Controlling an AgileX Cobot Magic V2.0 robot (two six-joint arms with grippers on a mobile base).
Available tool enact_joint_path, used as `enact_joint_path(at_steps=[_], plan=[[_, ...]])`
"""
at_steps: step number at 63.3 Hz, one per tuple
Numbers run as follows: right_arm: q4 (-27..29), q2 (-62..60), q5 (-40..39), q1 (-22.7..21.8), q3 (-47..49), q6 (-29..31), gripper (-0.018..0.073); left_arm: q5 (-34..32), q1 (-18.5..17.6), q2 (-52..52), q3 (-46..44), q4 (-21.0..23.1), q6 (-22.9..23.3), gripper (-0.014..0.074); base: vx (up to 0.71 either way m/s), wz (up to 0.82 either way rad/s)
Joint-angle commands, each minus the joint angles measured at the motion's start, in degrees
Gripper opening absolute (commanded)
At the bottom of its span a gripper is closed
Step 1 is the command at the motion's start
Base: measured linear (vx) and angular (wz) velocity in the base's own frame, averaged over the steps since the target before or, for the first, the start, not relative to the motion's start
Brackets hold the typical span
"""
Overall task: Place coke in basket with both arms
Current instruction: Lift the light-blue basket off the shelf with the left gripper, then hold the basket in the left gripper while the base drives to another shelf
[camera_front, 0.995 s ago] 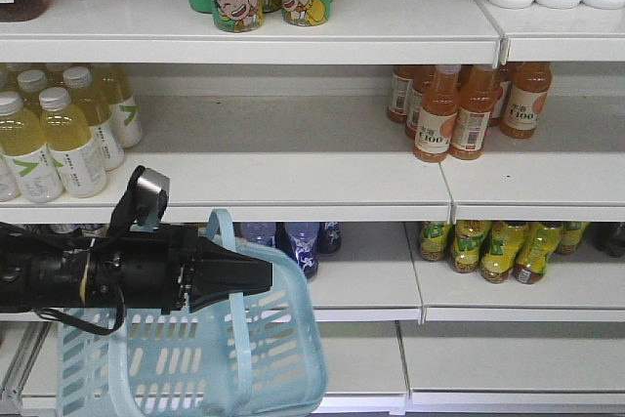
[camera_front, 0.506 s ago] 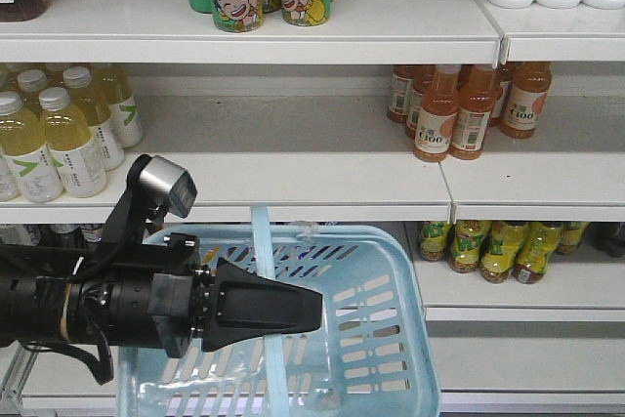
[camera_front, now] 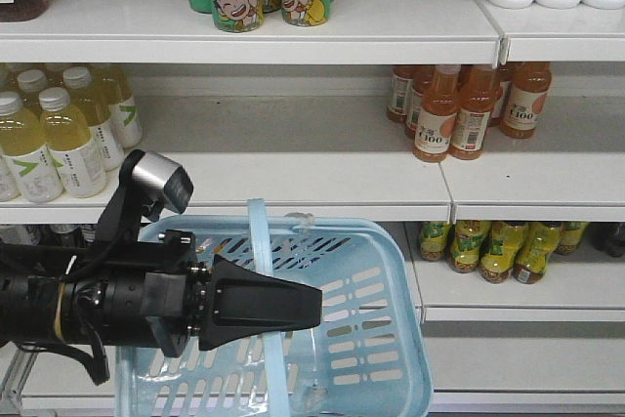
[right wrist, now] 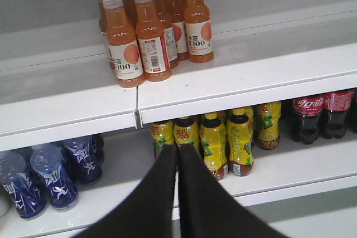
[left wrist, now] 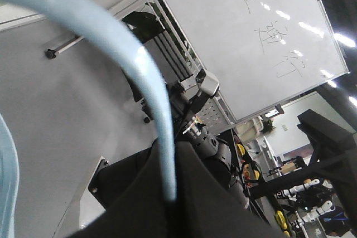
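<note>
- Light-blue plastic basket (camera_front: 366,334) is my main worry. It hangs tilted off one thin handle band (camera_front: 262,261), so any jerk from the arm could set it swinging or let it slip. Its bottom is cut off at 6 o'clock in the front view, so I can't tell if anything's lying down there.
- Left gripper (camera_front: 311,306) has its jaws clamped on that band, and the wrist view shows the band running straight into the black fingers. How much band is actually between them is hidden, so how good the hold is comes down to a guess.
- Right gripper (right wrist: 178,157) has its jaws pressed together on nothing, aimed at the yellow drinks (right wrist: 217,137). It doesn't show in the front view at all. It'd have to spread before grabbing anything, and a sloppy sideways move could knock those bottles over.
- Coke (right wrist: 308,118) sits on the lower shelf (right wrist: 312,157) way out at 3 o'clock in the right wrist view. That's well apart from the fingers and nowhere near the basket. The row runs off the frame, so no idea how many there are.
</note>
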State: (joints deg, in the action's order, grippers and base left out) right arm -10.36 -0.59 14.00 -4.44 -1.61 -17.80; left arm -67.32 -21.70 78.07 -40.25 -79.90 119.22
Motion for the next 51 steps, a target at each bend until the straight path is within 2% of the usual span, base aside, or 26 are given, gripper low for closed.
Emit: enact_joint_path(at_steps=[1,51], plan=[[-0.41,-1.03,-3.95,-0.43,-0.63,0.05,-0.0002,-11.81,-0.2,-1.91,-1.2,4.6,-0.26,-0.0008,0.0,0.0],[-0.41,-1.03,-3.95,-0.43,-0.63,0.05,-0.0002,-11.81,-0.2,-1.91,-1.2,4.63,-0.26,-0.0007,0.0,-0.02]])
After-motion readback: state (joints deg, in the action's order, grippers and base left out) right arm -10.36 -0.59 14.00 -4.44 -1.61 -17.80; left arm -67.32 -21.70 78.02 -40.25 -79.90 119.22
